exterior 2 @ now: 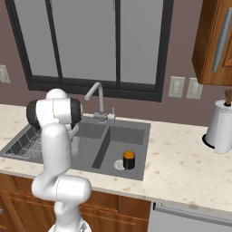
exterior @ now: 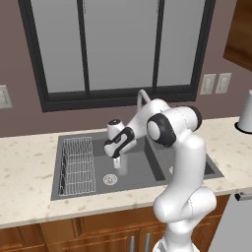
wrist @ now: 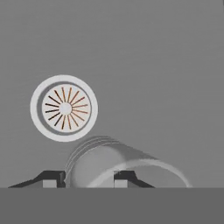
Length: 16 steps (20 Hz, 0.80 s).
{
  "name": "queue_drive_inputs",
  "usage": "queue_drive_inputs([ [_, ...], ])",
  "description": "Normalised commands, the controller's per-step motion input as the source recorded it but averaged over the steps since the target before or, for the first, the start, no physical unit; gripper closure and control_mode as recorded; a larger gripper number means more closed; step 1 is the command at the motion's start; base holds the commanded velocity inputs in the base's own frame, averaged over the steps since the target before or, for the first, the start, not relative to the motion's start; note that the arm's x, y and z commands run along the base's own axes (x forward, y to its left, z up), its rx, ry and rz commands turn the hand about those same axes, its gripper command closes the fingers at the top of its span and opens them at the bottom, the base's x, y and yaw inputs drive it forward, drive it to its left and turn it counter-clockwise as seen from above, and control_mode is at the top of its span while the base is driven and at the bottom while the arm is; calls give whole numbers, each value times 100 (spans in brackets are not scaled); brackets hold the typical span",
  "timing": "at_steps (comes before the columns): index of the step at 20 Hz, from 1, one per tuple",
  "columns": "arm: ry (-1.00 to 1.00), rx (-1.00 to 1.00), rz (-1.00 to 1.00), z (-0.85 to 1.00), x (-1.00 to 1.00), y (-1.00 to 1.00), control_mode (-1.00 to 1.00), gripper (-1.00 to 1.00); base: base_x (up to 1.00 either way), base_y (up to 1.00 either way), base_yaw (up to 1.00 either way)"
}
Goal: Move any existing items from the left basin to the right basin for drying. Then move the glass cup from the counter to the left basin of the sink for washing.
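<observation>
My gripper [exterior: 116, 158] hangs low inside the left basin [exterior: 135, 178] of the sink, pointing down. The glass cup [exterior: 121, 166] is right under it, beside the round silver drain [exterior: 110, 178]. In the hand view the glass cup [wrist: 100, 162] lies between and past my gripper [wrist: 89, 178]. Its left wall runs by one fingertip [wrist: 54, 178], and the other fingertip stands apart from that wall. The jaws are parted and do not clamp the glass. The black cylinder with the orange top [exterior 2: 129, 160] stands in the right basin [exterior 2: 136, 138] by that basin's drain.
A wire rack [exterior: 78, 166] fills the left end of the left basin. The silver gooseneck tap [exterior 2: 96, 93] rises behind the divider. A tall white paper towel roll [exterior 2: 219, 127] stands on the counter [exterior 2: 181, 158] at the right. My own arm crosses over the sink.
</observation>
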Motion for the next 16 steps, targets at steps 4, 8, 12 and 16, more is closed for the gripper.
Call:
queue_drive_inputs([
  [4,0,0,0,-29,0,5,-100,100,0,0,0],
  [8,0,0,0,-16,0,0,-100,-100,0,0,0],
  [12,-2,0,0,7,0,0,-100,-100,0,0,0],
  [16,-9,0,0,56,-8,0,-100,-100,0,0,0],
])
